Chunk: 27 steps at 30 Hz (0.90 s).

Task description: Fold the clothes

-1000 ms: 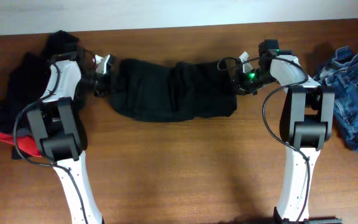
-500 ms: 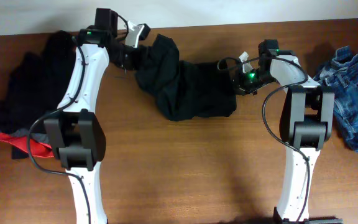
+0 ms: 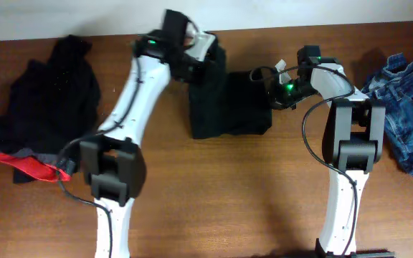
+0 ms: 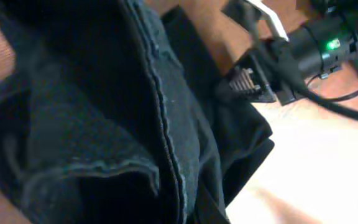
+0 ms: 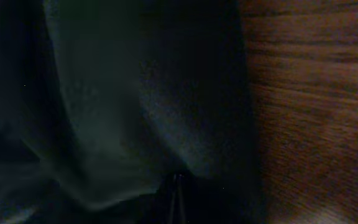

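The black trousers (image 3: 224, 104) are seen lying on the desk (image 3: 214, 193) a little right of its middle, near the far edge, bunched into a compact dark mass. Their left end is lifted off the desk and doubled over toward the right, and it is held there by the left gripper (image 3: 201, 56), whose fingers are buried in the cloth and closed on it. In the left wrist view the left and middle of the frame are filled by black fabric, and a raised seam (image 4: 166, 124) is seen running down through it.

The right end of the trousers is met by the right gripper (image 3: 274, 89), which is set low at the cloth's edge. In the right wrist view little is shown but dark fabric and a strip of wood grain at the right; the fingers are only faintly made out at the bottom, drawn narrowly together on the cloth.

A heap of black clothes (image 3: 56, 93) is spread at the far left of the desk, well apart from the trousers, and a red-and-grey edge (image 3: 31, 166) is shown at its near side. Blue denim jeans (image 3: 407, 107) are crumpled at the far right edge, beyond the right arm.
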{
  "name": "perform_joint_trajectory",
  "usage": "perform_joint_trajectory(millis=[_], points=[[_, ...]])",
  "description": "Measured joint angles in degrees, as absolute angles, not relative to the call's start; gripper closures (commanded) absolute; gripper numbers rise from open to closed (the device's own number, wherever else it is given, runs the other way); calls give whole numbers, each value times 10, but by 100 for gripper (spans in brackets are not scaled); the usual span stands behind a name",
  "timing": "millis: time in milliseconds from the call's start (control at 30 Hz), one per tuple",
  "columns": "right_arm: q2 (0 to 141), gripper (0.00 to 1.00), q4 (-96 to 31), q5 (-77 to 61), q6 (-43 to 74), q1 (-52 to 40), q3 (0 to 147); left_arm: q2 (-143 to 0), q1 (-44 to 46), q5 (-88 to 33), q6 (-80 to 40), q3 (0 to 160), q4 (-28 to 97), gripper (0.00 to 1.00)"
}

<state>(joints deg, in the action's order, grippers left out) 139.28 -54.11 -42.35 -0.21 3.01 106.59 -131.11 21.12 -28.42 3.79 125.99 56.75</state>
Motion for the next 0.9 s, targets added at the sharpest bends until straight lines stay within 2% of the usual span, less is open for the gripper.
perform_joint_trajectory(millis=[233, 300, 367, 400, 433, 600, 667, 900], points=[[1392, 96, -542, -422, -2, 30, 1066, -1303, 293, -190, 38, 1263, 548, 99], [1392, 96, -542, -421, -2, 30, 1066, -1302, 306, -179, 38, 1263, 541, 96], [1392, 96, -542, -421, -2, 30, 1066, -1302, 314, -174, 38, 1263, 535, 78], [1392, 96, -542, -421, -2, 30, 1066, -1302, 318, -172, 37, 1263, 533, 72], [1392, 96, -542, -421, -2, 30, 1066, -1302, 322, -171, 35, 1263, 531, 61], [1392, 96, -542, -421, -2, 30, 1066, -1302, 336, -172, 33, 1263, 529, 39], [1392, 96, -542, -421, -2, 30, 1066, -1303, 341, -171, 34, 1263, 525, 37], [1392, 96, -563, -415, 0, 30, 1075, -1310, 358, -171, 34, 1263, 513, 37]])
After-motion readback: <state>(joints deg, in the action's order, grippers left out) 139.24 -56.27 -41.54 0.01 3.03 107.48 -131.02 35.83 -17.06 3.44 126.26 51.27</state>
